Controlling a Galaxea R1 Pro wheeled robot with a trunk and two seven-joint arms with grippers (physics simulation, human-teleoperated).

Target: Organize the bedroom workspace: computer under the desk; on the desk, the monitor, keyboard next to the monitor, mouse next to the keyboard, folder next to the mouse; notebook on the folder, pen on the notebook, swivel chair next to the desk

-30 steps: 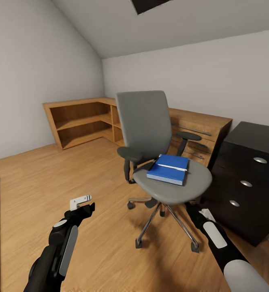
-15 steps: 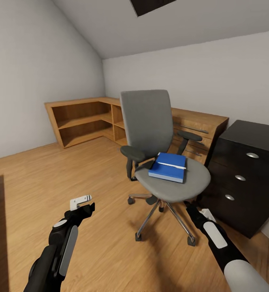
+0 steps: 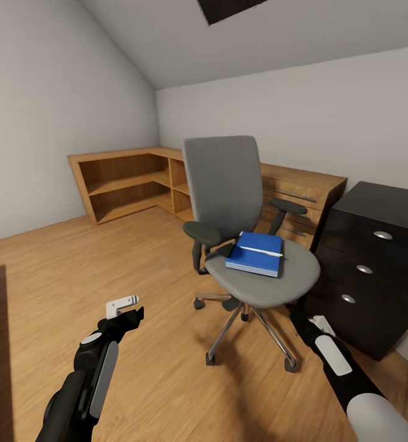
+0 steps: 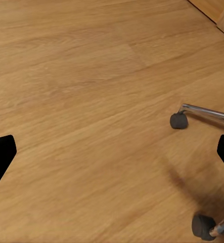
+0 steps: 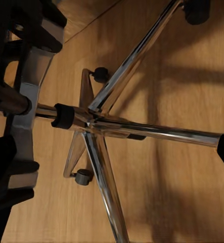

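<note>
The swivel chair point(image 3: 244, 227) stood mid-room on the wood floor point(image 3: 56, 270), a blue book point(image 3: 255, 253) and thin pen point(image 3: 260, 250) on its seat, black drawers point(image 3: 370, 270) just right. The right gripper point(image 3: 307, 322) was half hidden under the seat; its wrist camera showed the chrome base point(image 5: 99, 121) between empty, spread fingertips. The left gripper point(image 3: 123, 304), near left, was open and empty over bare floor.

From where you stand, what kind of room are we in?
Probably a study corner in an attic-style bedroom, though no bed is in view. The ceiling slopes, a grey swivel chair carries a blue folder, and a wooden corner shelf unit and a black drawer cabinet stand on the wood floor.
</note>
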